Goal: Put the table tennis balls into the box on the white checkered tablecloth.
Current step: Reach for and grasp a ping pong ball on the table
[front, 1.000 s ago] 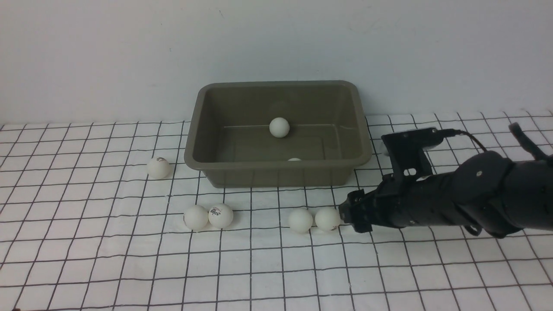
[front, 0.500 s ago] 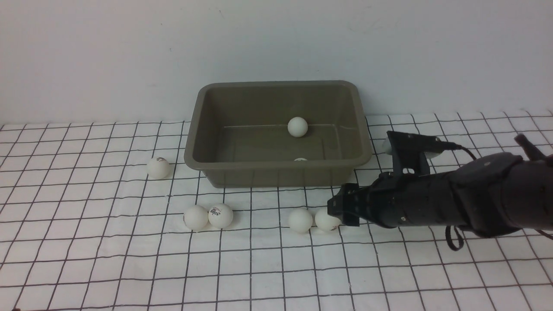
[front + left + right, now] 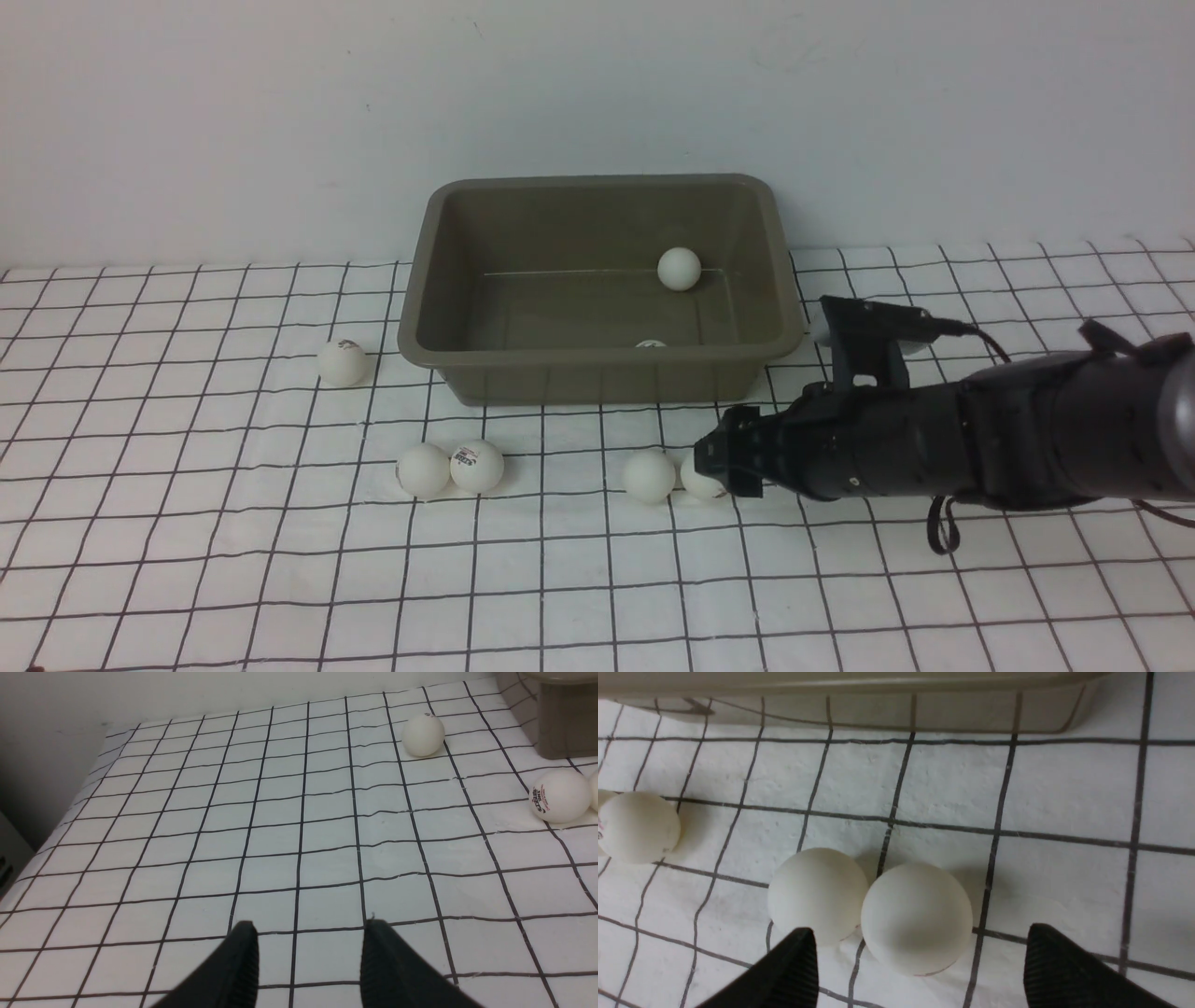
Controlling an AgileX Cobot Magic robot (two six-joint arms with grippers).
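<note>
Currently right gripper (image 3: 724,459) sits low over the white checkered tablecloth (image 3: 187,579), in front of the right end of the box (image 3: 597,381). Its fingers are spread wide either side of the rightmost ball (image 3: 916,919), which rests on the cloth between the fingertips; no squeeze visible, nothing lifted. Neighbour ball (image 3: 649,476) touches it on the left. Further left is a touching pair, both logo balls (image 3: 477,466). Lone ball (image 3: 343,363) lies near the box's left wall, apart from it. Box stands at the back of the cloth, close to the wall (image 3: 597,84), with two table tennis balls inside: rear ball (image 3: 679,269) at the far side, right of centre, and near ball (image 3: 651,344), only its top showing above the front rim. Left gripper (image 3: 308,952) shows only in its own wrist view: fingers part-way apart, cloth visible between them, holding nothing, over bare grid squares well apart from the balls in that view.
</note>
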